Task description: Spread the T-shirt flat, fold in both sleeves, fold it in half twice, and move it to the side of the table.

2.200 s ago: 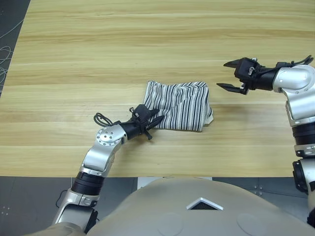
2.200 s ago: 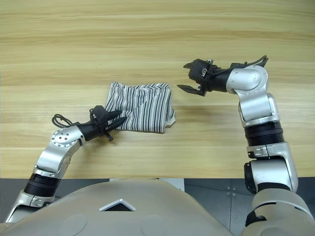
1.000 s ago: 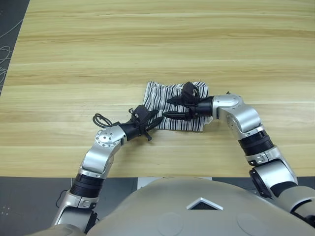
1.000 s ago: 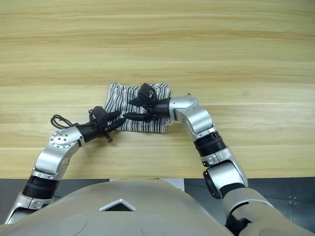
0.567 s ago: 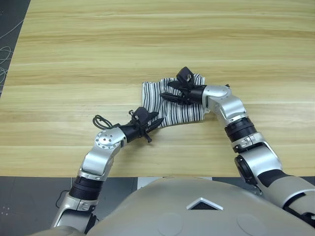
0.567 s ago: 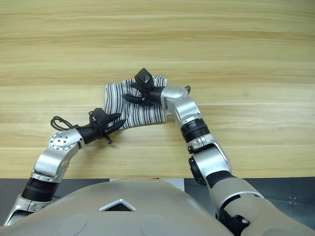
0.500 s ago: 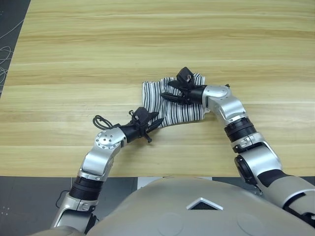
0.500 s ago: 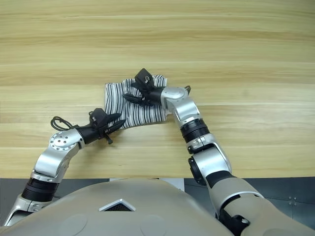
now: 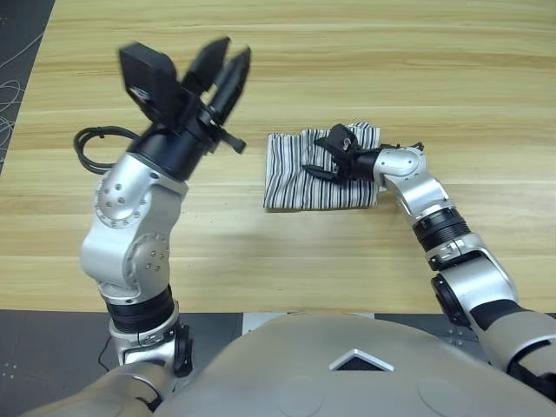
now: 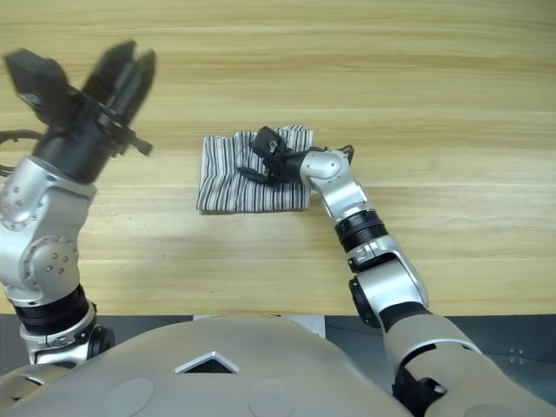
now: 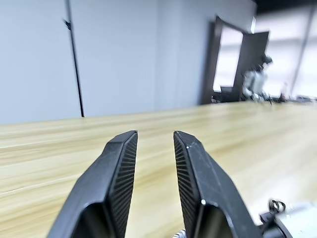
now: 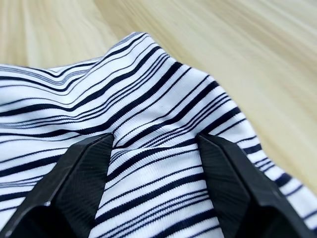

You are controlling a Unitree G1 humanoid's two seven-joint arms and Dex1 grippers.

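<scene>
The striped T-shirt (image 9: 291, 182) lies folded into a small rectangle near the middle of the wooden table (image 9: 391, 61). My right gripper (image 9: 323, 157) rests on the shirt's far right part, open, its fingers (image 12: 79, 173) set on the cloth with a ridge of striped fabric (image 12: 163, 114) bulging between them. My left gripper (image 9: 224, 62) is held high above the table, left of the shirt and well clear of it. Its two fingers (image 11: 121, 163) stand a little apart, open, with nothing between them.
Bare wood surrounds the shirt on all sides. The table's near edge (image 9: 304, 310) runs across the front, and its left edge (image 9: 35, 61) borders dark floor with loose cables (image 9: 9, 95).
My left arm has lifted from the shirt's near left corner to high above the table. The right gripper has moved down onto the shirt, which now lies as a flatter, squarer packet.
</scene>
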